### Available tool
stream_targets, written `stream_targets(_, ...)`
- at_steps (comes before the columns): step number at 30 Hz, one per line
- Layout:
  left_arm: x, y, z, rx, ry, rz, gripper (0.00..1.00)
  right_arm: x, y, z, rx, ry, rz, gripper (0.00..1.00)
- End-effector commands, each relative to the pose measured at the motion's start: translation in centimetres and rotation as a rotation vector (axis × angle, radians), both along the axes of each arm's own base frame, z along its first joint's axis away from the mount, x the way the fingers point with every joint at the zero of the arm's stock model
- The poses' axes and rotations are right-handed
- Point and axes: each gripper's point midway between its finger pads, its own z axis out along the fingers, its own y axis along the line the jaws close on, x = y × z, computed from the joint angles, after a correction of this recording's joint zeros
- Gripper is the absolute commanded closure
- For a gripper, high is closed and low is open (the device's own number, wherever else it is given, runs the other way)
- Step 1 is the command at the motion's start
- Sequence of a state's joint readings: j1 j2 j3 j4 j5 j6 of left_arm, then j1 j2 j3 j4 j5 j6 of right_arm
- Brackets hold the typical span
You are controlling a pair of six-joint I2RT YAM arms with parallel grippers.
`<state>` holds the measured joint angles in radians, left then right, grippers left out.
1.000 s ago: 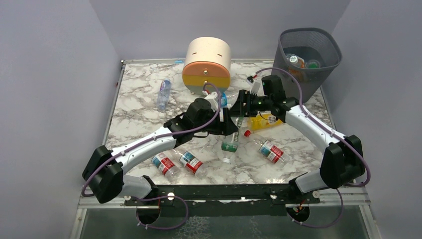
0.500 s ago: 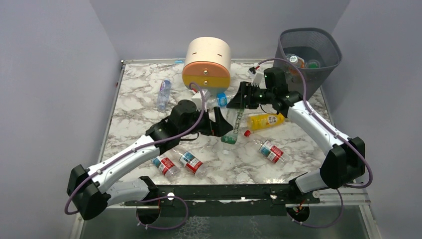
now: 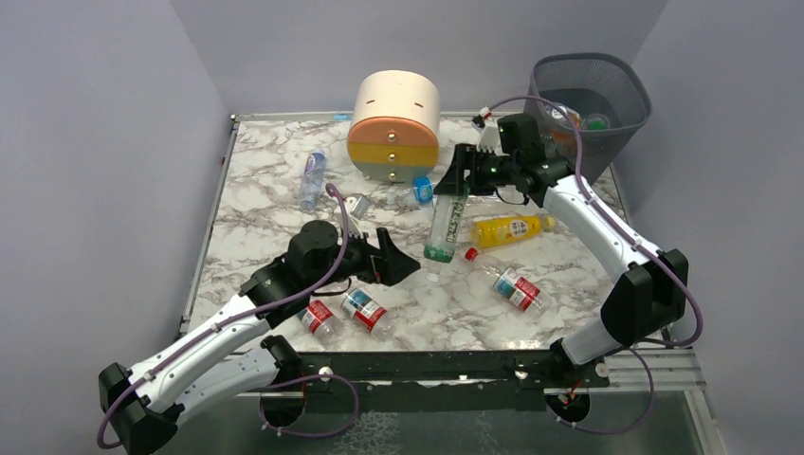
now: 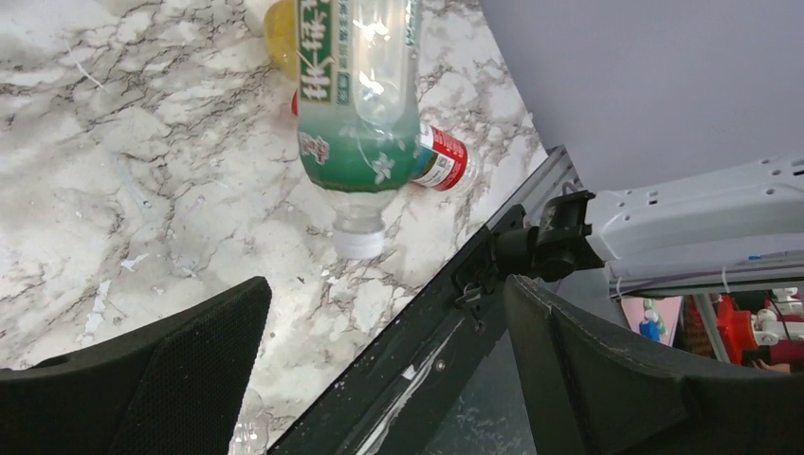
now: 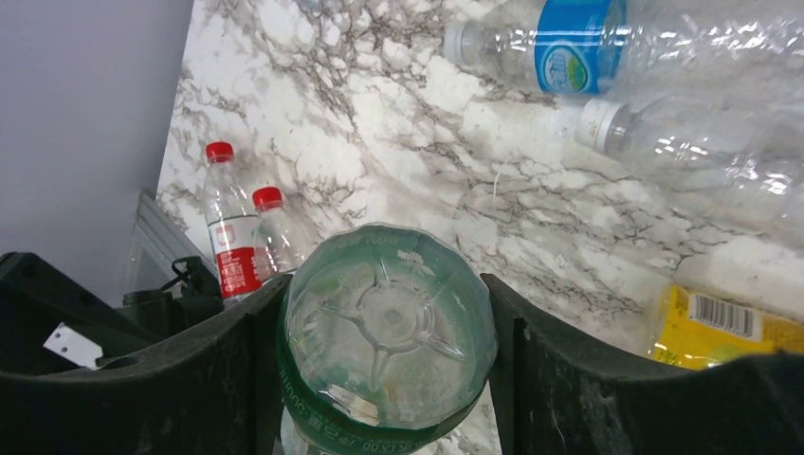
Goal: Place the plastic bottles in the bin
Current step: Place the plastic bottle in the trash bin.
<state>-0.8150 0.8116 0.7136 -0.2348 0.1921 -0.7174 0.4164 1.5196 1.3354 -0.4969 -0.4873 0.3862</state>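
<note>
A clear plastic bottle with a green label is clamped at its base by the right gripper and hangs cap-down at the centre of the overhead view.

In the right wrist view the bottle's ribbed base is seen pressed between the two black fingers. The left gripper is spread wide and holds nothing, just left of the hanging bottle; through its parted fingers the bottle's white cap is seen pointing down. The tall dark grey mesh bin stands at the upper right, with a few bottles inside. A yellow bottle and three red-labelled bottles lie on the white marble table lower in the frame.
</note>
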Motion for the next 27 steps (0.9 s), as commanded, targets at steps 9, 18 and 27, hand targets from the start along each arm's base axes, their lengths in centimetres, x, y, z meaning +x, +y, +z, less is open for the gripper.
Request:
stream_targets(9, -0.7, 0.9, 1.4, -0.02, -0.05, -0.011, 0.01, 5.6, -2.2, 9.1, -0.078, -0.215, -0.14, 0.37)
stream_targets(18, -0.1, -0.4, -0.4, 0.007, -0.023, -0.041, 0.01, 10.9, -13.3, 19.8, -0.011, -0.492, -0.467, 0.36)
stream_targets(27, 0.2, -1.0, -0.7, 0.03, -0.015, -0.059, 0.01, 11.3, -20.4, 29.3, 0.074, -0.781, -0.773, 0.36)
